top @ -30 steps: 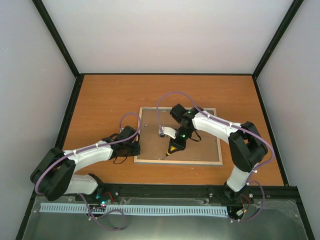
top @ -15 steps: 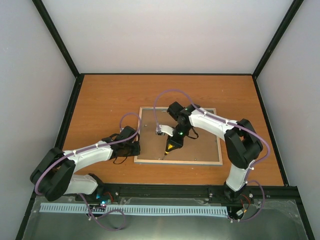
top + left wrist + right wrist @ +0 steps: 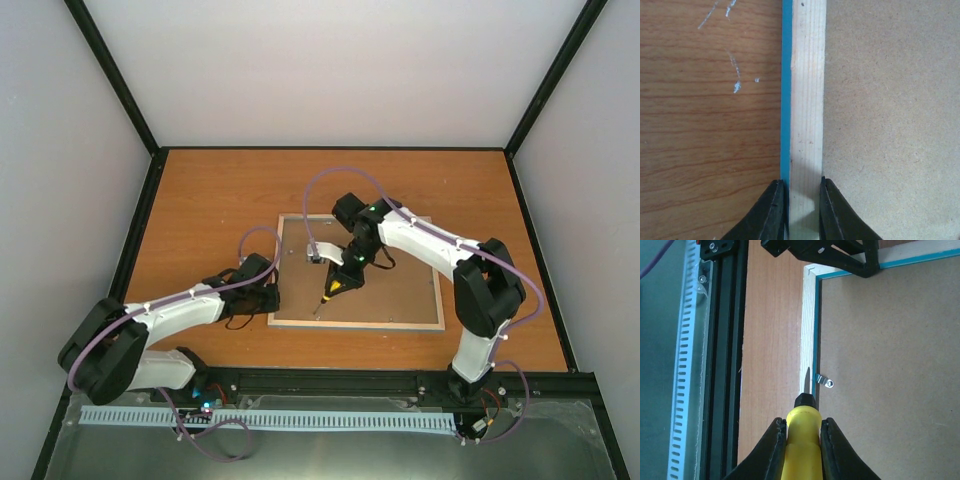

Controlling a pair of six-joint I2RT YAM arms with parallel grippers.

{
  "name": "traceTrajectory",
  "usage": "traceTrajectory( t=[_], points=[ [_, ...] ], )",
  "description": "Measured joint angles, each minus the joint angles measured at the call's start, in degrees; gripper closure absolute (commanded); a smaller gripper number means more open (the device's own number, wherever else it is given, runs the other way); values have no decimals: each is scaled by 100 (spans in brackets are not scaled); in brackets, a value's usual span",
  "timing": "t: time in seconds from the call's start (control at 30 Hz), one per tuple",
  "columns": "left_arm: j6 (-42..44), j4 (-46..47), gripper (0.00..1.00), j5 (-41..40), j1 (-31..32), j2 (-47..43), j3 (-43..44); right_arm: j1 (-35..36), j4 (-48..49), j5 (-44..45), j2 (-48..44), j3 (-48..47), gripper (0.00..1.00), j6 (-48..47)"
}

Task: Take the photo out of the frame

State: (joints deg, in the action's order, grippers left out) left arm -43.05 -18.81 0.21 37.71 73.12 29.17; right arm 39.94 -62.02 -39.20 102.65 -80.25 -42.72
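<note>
The frame (image 3: 360,322) lies face down mid-table, its brown backing board (image 3: 395,290) up; the photo is hidden under it. In the left wrist view its pale wood rail (image 3: 807,100) has a turquoise edge. My left gripper (image 3: 268,297) is shut on the frame's left rail (image 3: 803,210). My right gripper (image 3: 342,278) is shut on a yellow-handled screwdriver (image 3: 801,440). Its blade tip (image 3: 807,376) sits over the frame's near rail, just beside a small metal retaining clip (image 3: 825,382) on the backing board.
The orange-brown table (image 3: 220,200) is walled by white panels. A black rail (image 3: 340,380) and a white slotted cable duct (image 3: 270,420) run along the near edge. The left gripper's black fingers (image 3: 830,255) show at the top of the right wrist view.
My right gripper with the screwdriver has moved left along the frame's near rail, towards the left corner. The left arm and the frame have stayed still.
</note>
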Motion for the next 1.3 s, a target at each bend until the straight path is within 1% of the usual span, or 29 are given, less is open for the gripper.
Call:
traceTrajectory(
  t=[0.37,0.6,0.93,1.1,1.3],
  points=[
    [-2,-20,99,0,2,-109,-74,0,-92,240,52,275,97,-164],
    [-2,-24,99,0,2,-109,-74,0,101,339,192,343,97,-122],
    [-2,-37,99,-2,2,-109,-74,-4,160,227,321,341,97,-26],
    [-2,-48,99,-9,2,-114,-74,-7,149,197,444,212,97,208],
    [2,-48,99,-20,0,-116,-74,-72,76,-26,809,-203,97,599]
  ],
)
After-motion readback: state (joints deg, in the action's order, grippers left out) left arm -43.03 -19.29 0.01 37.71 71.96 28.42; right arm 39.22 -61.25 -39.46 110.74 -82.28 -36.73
